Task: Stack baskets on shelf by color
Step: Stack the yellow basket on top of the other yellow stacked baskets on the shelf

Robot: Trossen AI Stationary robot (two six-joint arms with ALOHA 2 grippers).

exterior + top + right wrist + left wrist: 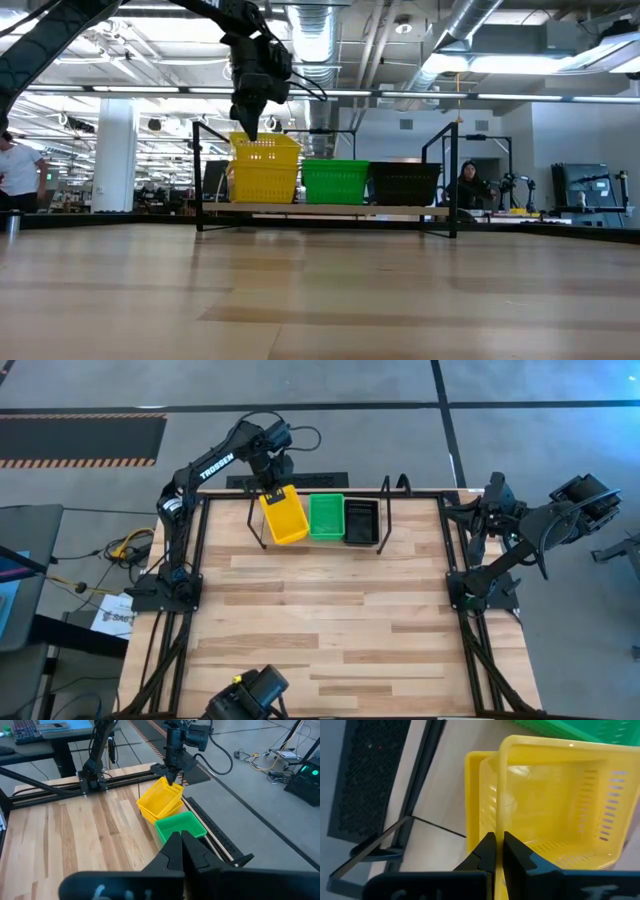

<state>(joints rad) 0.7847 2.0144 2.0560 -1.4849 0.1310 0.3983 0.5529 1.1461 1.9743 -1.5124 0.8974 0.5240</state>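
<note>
Wide wooden table (330,630) fills the frame, and at its far edge stands the shelf (320,510), the low black tube rack, our landmark. From above, three colours sit side by side on it: yellow at the left-arm end, green basket (326,517) in the middle, black basket (361,521) at the right-arm end, touching the green one. In the low view the black one (405,184) and the green one (335,182) rest level on the rack's wooden board.

Now the yellow stack: the upper yellow basket (555,800) sits tilted inside a lower yellow basket (480,795), whose rim peeks out on one side, and in the right wrist view the two (161,795) are skewed against each other just beside the green one. From the low view the yellow pile (265,168) rises higher than its neighbours.

The left gripper (496,851) is over the shelf's yellow end, fingers pinched tight on the upper basket's thin rim wall.

The right gripper (179,845) is parked well off the shelf, out over the table's right edge, fingers pressed together on nothing.
</note>
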